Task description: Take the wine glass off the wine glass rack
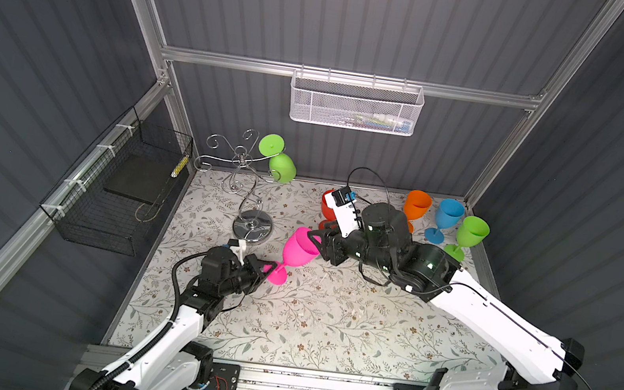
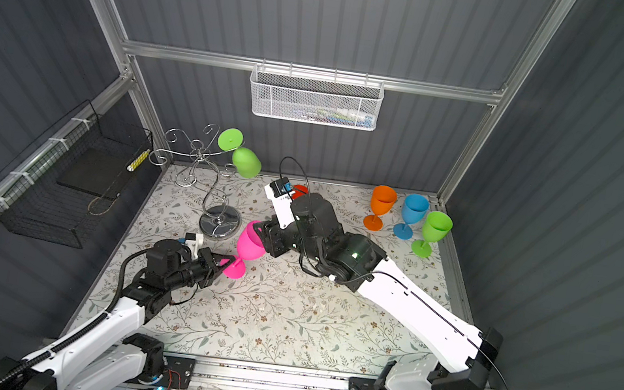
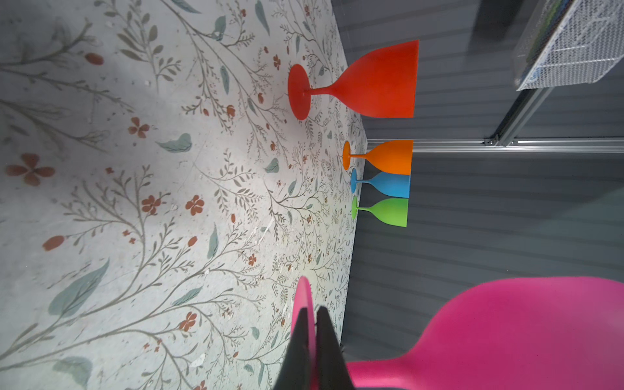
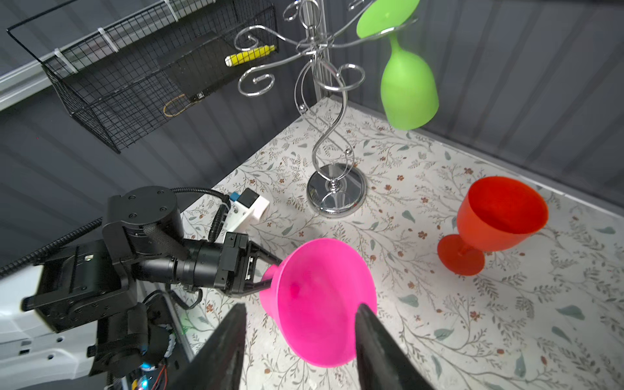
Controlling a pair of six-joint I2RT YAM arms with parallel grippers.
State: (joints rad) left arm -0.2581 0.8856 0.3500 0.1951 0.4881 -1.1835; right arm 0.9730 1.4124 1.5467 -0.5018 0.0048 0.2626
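1. My left gripper (image 1: 267,267) is clamped on the foot of the pink glass (image 1: 297,248), which is tilted, just left of centre in a top view.
2. My right gripper (image 4: 300,305) straddles its bowl, jaws apart, with a gap on one side.
3. The rack (image 1: 252,225) stands upper left of it, and a green glass (image 1: 283,167) hangs there.

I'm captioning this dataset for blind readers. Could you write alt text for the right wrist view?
The left claw clamps the foot of a tilted pink wine glass while the open right claw straddles its bowl. Behind stands the chrome wine glass rack with a green glass hanging upside down; a red glass stands on the floral table.
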